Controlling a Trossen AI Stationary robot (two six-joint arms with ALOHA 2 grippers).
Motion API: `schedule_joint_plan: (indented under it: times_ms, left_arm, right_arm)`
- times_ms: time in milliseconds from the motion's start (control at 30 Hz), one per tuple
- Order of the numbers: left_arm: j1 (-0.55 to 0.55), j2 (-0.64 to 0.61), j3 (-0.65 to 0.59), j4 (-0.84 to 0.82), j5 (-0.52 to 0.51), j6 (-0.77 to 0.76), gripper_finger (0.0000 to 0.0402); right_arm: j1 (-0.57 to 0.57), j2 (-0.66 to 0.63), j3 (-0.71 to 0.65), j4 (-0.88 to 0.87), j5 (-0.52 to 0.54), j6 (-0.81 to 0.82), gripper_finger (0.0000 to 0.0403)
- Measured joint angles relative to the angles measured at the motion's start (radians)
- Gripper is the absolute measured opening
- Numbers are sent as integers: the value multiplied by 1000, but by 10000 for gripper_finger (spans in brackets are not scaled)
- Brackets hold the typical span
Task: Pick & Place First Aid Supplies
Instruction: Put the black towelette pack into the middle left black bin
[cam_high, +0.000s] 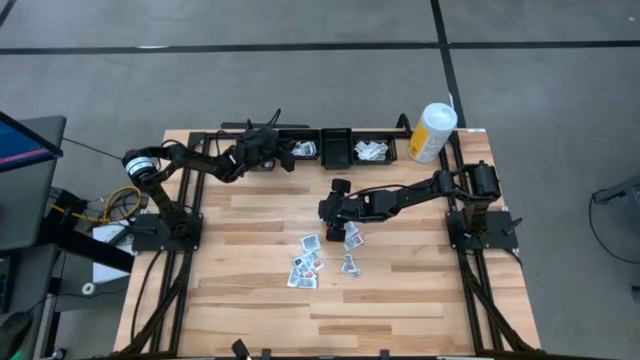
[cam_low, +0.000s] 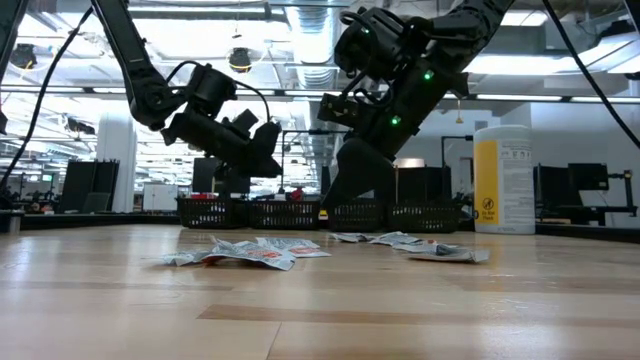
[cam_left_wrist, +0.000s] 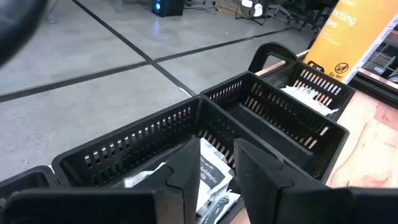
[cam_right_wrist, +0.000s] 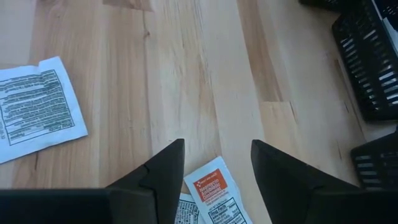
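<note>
Left gripper: the left gripper hung over the black bins at the table's far edge, its fingers parted with a narrow gap between them; nothing was pinched, and a white packet showed through the gap, lying in the bin below.
Left gripper, from above: the gripper sat just beside the second bin from the left, touching none of its contents that could be seen.
Right gripper: the right gripper hovered above the wooden table, fingers part open and empty; an orange-printed packet lay on the wood directly between and under the tips.
Right gripper, from above: it stood at the near-centre of the table, at the edge of the loose packet cluster.
Loose packets, count: about eight to ten on the table in the high view, some overlapping, so an exact count could not be made.
Binned packets: white packets lay in at least two bins, the second from the left and the right bin; their number could not be told.
Bins, count: four black slotted bins in a row, the third from the left dark inside.
Canister, count: one white-and-yellow canister, upright at the row's right end.
</note>
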Motion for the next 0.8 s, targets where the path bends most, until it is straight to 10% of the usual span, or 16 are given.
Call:
schedule_joint_plan:
  times_ms: [333, 800]
  left_arm:
    - [-24, 0, 0, -1, 11, 0, 102]
    - [-181, -6, -34, 0, 449, 38, 102]
  right_arm:
    - [14, 0, 0, 0, -5, 4, 178]
    - [30, 70, 7, 185, -321, -21, 175]
